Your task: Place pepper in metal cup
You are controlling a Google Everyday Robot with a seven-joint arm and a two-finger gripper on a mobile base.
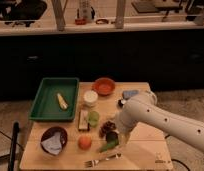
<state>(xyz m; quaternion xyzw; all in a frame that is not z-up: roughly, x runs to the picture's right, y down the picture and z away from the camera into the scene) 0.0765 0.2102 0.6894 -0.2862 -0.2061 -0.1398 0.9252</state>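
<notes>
A tray (pixel 45 102) sits on the left side of the desk (pixel 145 155), with a small thing (maybe corn) (pixel 62 100) lying in it. Right of the tray stands a cup (pixel 90 97), and a bowl (pixel 104 86) sits behind it. Near the front left is another bowl (pixel 54 139). An orange (pixel 85 142) lies right of that bowl. The claw (pixel 113 136) is well above the desk, right of the middle, with the pepper (pixel 108 146) below it. A fork (pixel 102 160) lies in front.
</notes>
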